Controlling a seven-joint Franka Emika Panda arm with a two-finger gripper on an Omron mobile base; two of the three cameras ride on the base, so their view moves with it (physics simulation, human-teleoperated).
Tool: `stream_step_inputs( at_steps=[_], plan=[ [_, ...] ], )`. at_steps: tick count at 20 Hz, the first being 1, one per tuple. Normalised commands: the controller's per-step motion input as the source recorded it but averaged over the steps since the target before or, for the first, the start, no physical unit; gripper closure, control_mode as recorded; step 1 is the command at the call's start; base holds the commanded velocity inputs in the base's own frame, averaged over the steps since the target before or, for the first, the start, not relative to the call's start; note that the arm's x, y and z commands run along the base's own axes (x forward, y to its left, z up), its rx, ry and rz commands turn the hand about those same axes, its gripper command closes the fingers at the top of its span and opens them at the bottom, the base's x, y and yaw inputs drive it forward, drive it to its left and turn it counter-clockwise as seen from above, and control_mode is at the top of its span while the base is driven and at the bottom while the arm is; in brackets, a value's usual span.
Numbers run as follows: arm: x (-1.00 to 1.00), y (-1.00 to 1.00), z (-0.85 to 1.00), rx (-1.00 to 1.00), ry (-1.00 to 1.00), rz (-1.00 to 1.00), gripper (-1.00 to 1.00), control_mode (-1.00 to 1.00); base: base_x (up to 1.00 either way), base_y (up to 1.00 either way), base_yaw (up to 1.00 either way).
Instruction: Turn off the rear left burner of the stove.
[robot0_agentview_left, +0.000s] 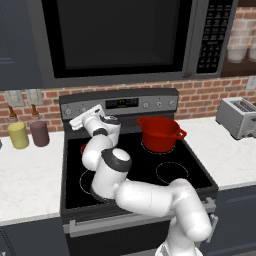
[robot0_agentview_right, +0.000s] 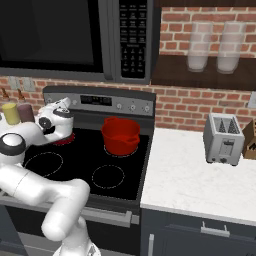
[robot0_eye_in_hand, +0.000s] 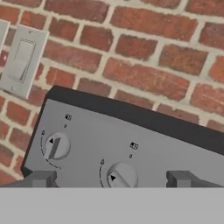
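Gripper (robot0_eye_in_hand: 109, 178) fingers spread wide, open gap in front of stove (robot0_agentview_left: 165, 170) back panel (robot0_eye_in_hand: 131, 148); 2 knobs (robot0_eye_in_hand: 57, 145) (robot0_eye_in_hand: 121, 176) there, nothing btwn. Red pot (robot0_agentview_left: 159, 133) blocks rear right zone, right of arm. Front zones bare

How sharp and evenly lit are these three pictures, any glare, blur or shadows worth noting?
Left base view: soft and slightly blurry, even light, no glare on the stove. Right base view: similar softness; the rear left burner glows red beside the arm. Hand view: crisp bricks and knobs, flat light, faint shading only, jaws apart.
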Motion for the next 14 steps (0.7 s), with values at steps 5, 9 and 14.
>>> stream_step_inputs(
  at_steps=[5,9,14],
  plan=[
    [0.05,-0.04,-0.22,-0.03,-0.08,0.08,-1.00,-1.00,0.00,0.00,0.00],
    [0.13,-0.12,-0.14,-0.01,-0.06,0.08,-1.00,-1.00,0.00,0.00,0.00],
    [0.02,0.00,0.00,0.00,0.00,0.00,-1.00,-1.00,0.00,0.00,0.00]
  ],
)
